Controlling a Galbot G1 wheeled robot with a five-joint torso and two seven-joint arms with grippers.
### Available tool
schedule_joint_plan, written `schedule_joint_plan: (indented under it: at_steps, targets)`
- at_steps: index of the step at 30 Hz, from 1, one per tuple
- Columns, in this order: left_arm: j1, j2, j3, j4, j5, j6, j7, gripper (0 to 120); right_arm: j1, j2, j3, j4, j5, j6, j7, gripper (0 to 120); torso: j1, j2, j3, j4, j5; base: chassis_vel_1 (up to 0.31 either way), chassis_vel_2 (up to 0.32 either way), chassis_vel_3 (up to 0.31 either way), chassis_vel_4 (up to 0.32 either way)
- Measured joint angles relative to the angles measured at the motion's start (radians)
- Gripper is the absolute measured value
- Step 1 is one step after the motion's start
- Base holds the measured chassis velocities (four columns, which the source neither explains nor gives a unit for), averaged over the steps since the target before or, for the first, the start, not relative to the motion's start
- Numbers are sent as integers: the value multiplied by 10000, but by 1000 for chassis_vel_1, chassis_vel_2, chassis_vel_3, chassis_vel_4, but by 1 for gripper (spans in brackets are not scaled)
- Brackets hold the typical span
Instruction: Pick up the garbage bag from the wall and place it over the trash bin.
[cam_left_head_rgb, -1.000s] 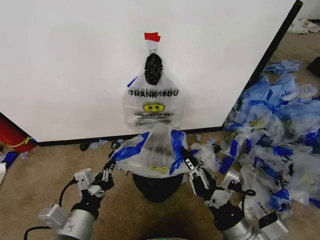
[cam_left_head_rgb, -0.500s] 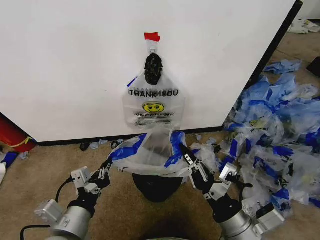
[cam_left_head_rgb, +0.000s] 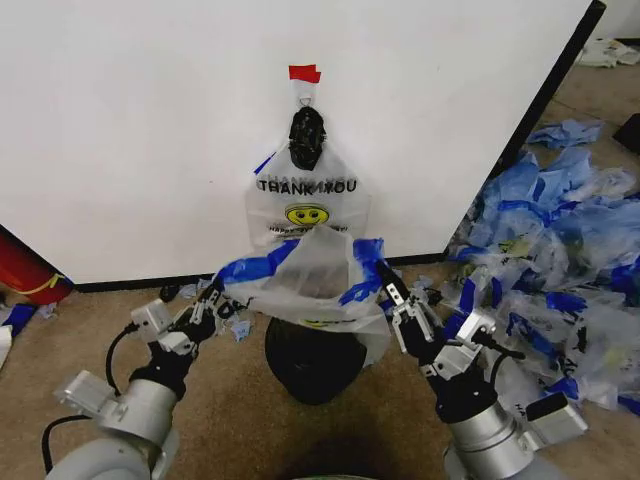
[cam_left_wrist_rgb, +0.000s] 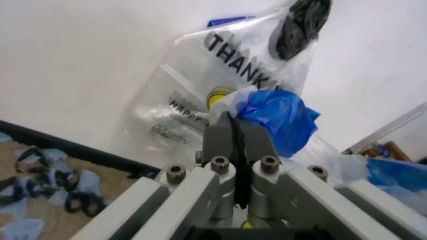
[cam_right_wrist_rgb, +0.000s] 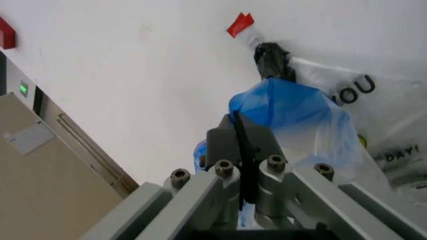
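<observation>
The garbage bag (cam_left_head_rgb: 312, 280) hangs stretched between the two arms, directly above the trash bin (cam_left_head_rgb: 313, 360), its long side running left to right. The left gripper (cam_left_head_rgb: 208, 302) is clamped on one blue-taped edge and the right gripper (cam_left_head_rgb: 392, 298) on the other, each about equally near the bin. The bag covers the bin's rim, so whether the mouth clears it is probably anyone's guess
</observation>
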Motion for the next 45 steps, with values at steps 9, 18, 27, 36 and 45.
schedule_joint_plan:
  at_steps: [9, 18, 27, 36, 45]
  targets:
    - [-142, 389, -236, 0, -831, -185, 124, 0, -228, -408, 459, 0, 168, -39, 51, 0, 0, 2, 0, 0, 1, 0, 0, 0, 0]
    - [-828, 886, -911, -5, -2566, -133, -182, 0, 486, -542, 701, -3, 831, -92, 104, 0, 0, 1, 0, 0, 0, 0, 0, 0, 0]
    - [-899, 806, -769, -6, -3715, -230, -257, 0, 1095, -488, 484, -6, 1126, -151, 327, 0, 0, 1, 0, 0, 0, 0, 0, 0, 0]
    - [-636, 643, -263, -5, -3692, -91, -516, 0, 797, -468, 412, -7, 1040, -215, 459, 0, 0, 1, 0, -1, 1, 0, 0, 0, 0]
    - [-730, 834, -536, -1, -3703, -105, -484, 0, 717, -460, 661, -7, 1040, -213, 500, 0, 0, 1, -1, -1, 1, 0, 0, 0, 0]
